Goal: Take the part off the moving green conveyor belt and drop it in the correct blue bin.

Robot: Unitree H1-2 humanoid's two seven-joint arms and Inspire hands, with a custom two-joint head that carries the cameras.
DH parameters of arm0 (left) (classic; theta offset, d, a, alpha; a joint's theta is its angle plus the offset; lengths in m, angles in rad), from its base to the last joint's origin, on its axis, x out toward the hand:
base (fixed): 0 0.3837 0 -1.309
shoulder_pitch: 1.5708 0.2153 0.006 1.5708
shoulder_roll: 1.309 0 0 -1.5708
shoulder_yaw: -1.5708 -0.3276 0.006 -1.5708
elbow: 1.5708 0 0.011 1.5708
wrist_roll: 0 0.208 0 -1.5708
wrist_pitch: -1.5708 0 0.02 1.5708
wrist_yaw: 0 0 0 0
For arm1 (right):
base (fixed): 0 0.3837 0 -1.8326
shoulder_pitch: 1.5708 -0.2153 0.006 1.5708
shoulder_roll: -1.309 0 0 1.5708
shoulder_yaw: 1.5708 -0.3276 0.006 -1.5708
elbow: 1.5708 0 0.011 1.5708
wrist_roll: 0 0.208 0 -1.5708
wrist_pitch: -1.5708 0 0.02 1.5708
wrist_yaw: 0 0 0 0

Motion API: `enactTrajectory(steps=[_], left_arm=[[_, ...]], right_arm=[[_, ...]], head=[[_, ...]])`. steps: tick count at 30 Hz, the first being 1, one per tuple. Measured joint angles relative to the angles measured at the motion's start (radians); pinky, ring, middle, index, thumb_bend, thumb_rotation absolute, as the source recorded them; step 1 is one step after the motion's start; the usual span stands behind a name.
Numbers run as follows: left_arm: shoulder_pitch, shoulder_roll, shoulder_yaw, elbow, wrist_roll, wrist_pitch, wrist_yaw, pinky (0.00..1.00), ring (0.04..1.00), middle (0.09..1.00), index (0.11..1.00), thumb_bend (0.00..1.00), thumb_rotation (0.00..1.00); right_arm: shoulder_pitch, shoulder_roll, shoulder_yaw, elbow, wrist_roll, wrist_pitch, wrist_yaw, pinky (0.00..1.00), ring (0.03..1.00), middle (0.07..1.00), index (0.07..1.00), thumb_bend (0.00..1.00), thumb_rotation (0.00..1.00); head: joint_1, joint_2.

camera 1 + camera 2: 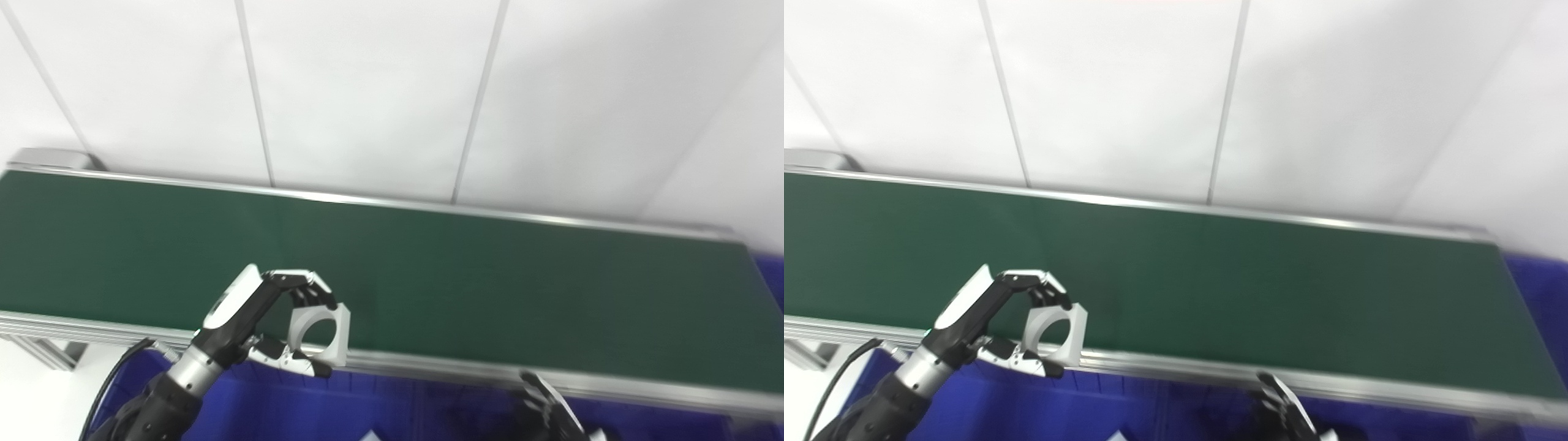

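White part in left hand

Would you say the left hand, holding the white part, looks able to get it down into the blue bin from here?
Probably yes: the left hand grips the part at the belt's near rail, with the blue bin open just below.

Matt green belt, brushed metal rail, smooth white part.

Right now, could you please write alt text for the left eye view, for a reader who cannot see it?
The robot's left hand holds a white part with a round hole at the near edge of a green conveyor belt. Blue bins lie below, and the right hand barely shows at the bottom edge.
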Motion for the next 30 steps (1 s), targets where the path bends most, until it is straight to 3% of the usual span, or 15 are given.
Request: enactTrajectory(steps=[3, 6, 9, 14, 20, 25, 30], left_arm=[[0.01, 0.008, -0.033, 0.001, -0.008, -0.003, 0.001, 0.37, 0.419, 0.504, 0.507, 0.5, 0.0], [0.024, 0.01, -0.048, 0.015, 0.008, -0.01, 0.004, 0.28, 0.44, 0.469, 0.506, 0.5, 0.0], [0.04, 0.026, -0.078, 0.049, 0.001, -0.012, 0.002, 0.27, 0.375, 0.471, 0.528, 0.49, 0.0], [0.052, 0.038, -0.115, 0.098, -0.037, -0.012, -0.024, 0.31, 0.378, 0.483, 0.522, 0.5, 0.0], [0.043, 0.04, -0.121, 0.132, -0.042, 0.028, -0.123, 0.39, 0.409, 0.492, 0.513, 0.5, 0.0], [0.041, 0.054, -0.132, 0.135, 0.04, 0.114, -0.174, 0.44, 0.43, 0.49, 0.51, 0.5, 0.0], [0.036, 0.055, -0.135, 0.17, 0.103, 0.12, -0.173, 0.5, 0.46, 0.497, 0.493, 0.5, 0.0]], right_arm=[[0.0, 0.019, -0.016, -0.006, -0.022, 0.0, 0.014, 0.64, 0.7, 0.751, 0.855, 0.81, 0.35], [0.002, 0.035, -0.03, -0.015, -0.032, 0.0, 0.025, 0.62, 0.693, 0.753, 0.856, 0.81, 0.36], [0.011, 0.05, -0.041, -0.027, -0.046, 0.0, 0.047, 0.61, 0.688, 0.748, 0.857, 0.81, 0.38], [0.012, 0.069, -0.065, -0.048, -0.06, 0.001, 0.07, 0.65, 0.709, 0.752, 0.86, 0.8, 0.36], [0.009, 0.079, -0.087, -0.056, -0.06, 0.003, 0.107, 0.67, 0.718, 0.755, 0.863, 0.8, 0.37], [0.009, 0.083, -0.102, -0.068, -0.061, 0.004, 0.129, 0.65, 0.705, 0.749, 0.861, 0.8, 0.39], [0.01, 0.089, -0.113, -0.075, -0.071, 0.007, 0.137, 0.65, 0.704, 0.746, 0.858, 0.8, 0.39]], head=[[-0.02, 0.032], [-0.032, 0.054], [-0.035, 0.067], [-0.031, 0.106], [-0.023, 0.12], [-0.008, 0.138], [-0.003, 0.141]])
